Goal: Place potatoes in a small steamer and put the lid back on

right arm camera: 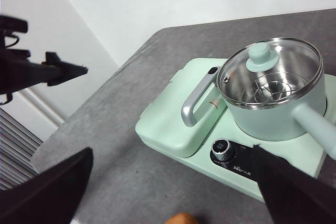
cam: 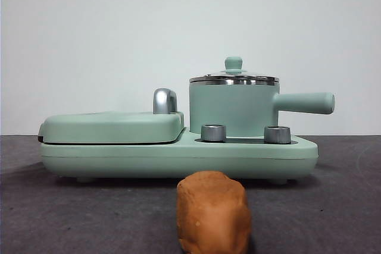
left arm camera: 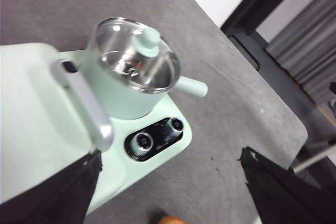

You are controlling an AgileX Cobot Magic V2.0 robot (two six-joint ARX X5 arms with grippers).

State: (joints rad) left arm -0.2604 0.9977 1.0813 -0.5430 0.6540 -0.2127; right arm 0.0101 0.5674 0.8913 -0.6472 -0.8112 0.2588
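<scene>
On the grey table (cam: 345,206), at six o'clock from the mint-green cooker base (cam: 178,156), lies the potato (cam: 213,212), near the front camera and well apart from the small steamer (cam: 233,110). The steamer stands on the base's right half, handle pointing to three o'clock, with the glass lid (cam: 234,78) seated on its rim. Through the glass a wire rack (right arm camera: 275,90) shows inside.

The left gripper (left arm camera: 168,192) and right gripper (right arm camera: 173,192) both hang above the table with jaws spread wide and nothing between them.

Handling, as a judgement: the potato looks firm, rough-skinned and moderately heavy, unlikely to slip; grasp across its narrower waist. The lid is fragile glass with a slick steel rim; the knob (right arm camera: 259,54) is the only sound hold.

Markings: small print sits beside the control dials (right arm camera: 222,148), possibly a brand name, too blurred to read.
</scene>
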